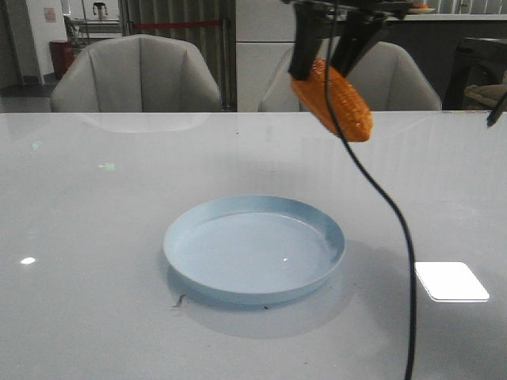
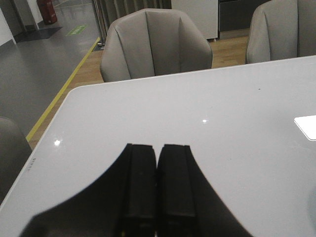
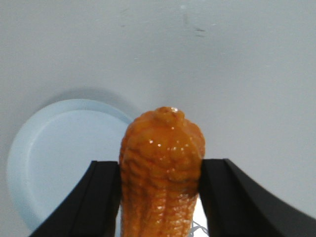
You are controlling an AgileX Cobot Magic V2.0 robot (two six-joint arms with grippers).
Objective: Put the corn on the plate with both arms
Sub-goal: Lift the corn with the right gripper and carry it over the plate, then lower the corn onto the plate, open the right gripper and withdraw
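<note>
The right gripper [image 1: 326, 65] pinches the corn [image 1: 334, 100] above the plate [image 1: 253, 248]. The left gripper [image 2: 158, 163] is pressed together, holding nothing.

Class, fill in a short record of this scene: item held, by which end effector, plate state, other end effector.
Item held: corn, tilted, in the air
Holder: right end effector, shut on the corn
Plate: plate on the table, nothing on it
Corn versus plate: above and behind, not touching
Other: left end effector, shut, holding nothing
</note>
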